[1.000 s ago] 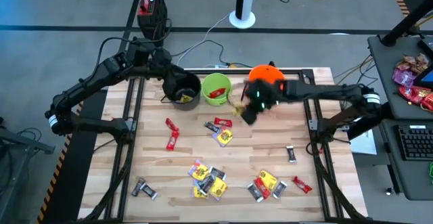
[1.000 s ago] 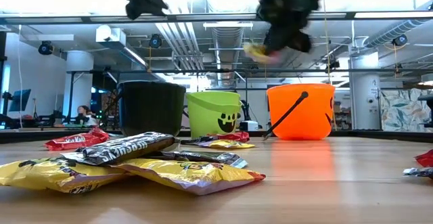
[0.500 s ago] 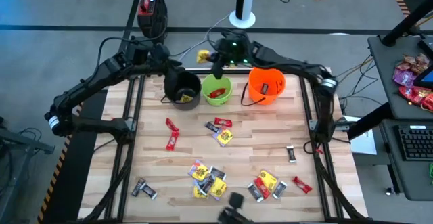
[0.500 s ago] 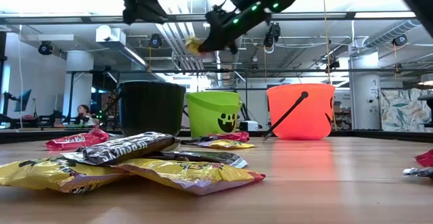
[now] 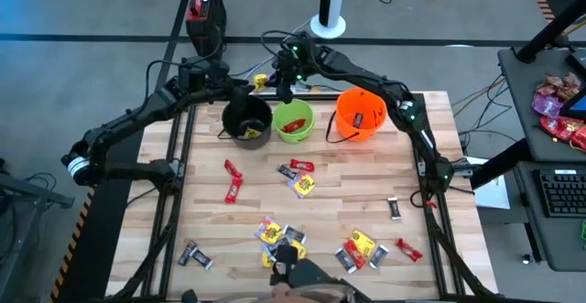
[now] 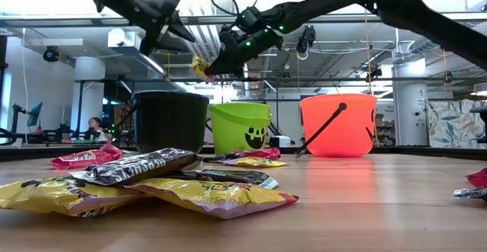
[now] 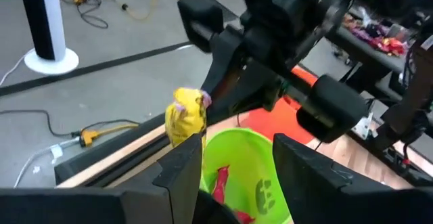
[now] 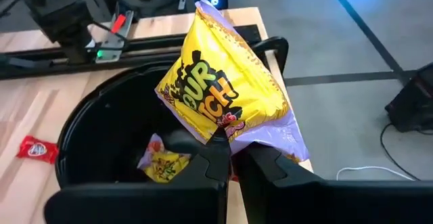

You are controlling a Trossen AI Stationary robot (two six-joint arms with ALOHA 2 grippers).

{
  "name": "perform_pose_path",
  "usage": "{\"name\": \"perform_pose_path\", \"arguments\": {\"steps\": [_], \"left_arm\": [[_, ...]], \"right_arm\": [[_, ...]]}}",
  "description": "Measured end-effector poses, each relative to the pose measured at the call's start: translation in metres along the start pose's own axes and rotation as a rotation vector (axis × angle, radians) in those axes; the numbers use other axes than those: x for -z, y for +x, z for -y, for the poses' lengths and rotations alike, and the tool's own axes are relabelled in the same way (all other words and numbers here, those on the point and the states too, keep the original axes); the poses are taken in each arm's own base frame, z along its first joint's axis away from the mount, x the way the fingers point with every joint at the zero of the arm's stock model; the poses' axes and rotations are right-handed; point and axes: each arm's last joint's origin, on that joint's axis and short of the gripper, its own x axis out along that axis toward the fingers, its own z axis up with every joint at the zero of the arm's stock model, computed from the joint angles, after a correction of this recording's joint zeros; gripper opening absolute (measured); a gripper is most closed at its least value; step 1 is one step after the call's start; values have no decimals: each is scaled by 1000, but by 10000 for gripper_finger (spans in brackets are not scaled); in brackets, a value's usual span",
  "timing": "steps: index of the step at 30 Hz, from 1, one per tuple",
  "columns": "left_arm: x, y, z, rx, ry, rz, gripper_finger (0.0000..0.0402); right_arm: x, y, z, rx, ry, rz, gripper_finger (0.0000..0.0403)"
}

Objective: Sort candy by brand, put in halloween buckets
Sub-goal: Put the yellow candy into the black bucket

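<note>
My right gripper (image 5: 275, 81) reaches over the table's far edge, shut on a yellow candy packet (image 8: 223, 88) above the far rim of the black bucket (image 5: 245, 120). My left gripper (image 7: 237, 173) hovers open just left of that packet (image 7: 186, 116), pointing at it without touching. The lime green bucket (image 5: 293, 120) and the orange bucket (image 5: 359, 113) stand in a row to the right of the black one. Another yellow packet (image 8: 162, 166) lies inside the black bucket. Several candies (image 5: 284, 243) lie loose on the table. My right gripper pinches the yellow packet by one end (image 8: 220, 132) between its two fingers. The fingers come slanting down from the table's right. The packet juts out beyond the fingertips (image 6: 200, 67), lifted clear over the black bucket's far rim.
Red bars (image 5: 234, 189) and mixed heaps (image 5: 359, 248) are spread over the table's middle and near part. A white post base (image 5: 328, 24) and cables lie beyond the far edge. Pink and red bags (image 5: 558, 111) sit on a side desk at right. A dark shape (image 5: 302, 280) shows at the near edge.
My right gripper has swung with the yellow packet from beside the orange bucket toward the table's far left, past the green bucket to the black bucket's far rim, rolling as it went. My left gripper has come down toward the packet, its fingers wider apart.
</note>
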Motion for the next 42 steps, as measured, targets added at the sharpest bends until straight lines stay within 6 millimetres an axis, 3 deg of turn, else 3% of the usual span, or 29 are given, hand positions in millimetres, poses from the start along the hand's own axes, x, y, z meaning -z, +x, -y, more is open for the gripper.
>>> {"name": "perform_pose_path", "arguments": {"steps": [12, 18, 21, 26, 42], "left_arm": [[6, 12, -6, -66, 49, -10, 178], [6, 25, -6, 46, 66, -22, 175], [8, 28, -6, 52, 65, -36, 145], [4, 19, -2, 78, 111, -3, 22], [18, 12, 3, 87, 83, -156, 1]], "right_arm": [[-14, -9, -10, -39, -58, 39, 12], [-21, -3, -26, -86, -91, 53, 12], [-22, -3, -29, -87, -96, 55, 12], [-25, -8, -29, -108, -46, 68, 13], [-15, -9, -33, -198, 200, -35, 26]]}}
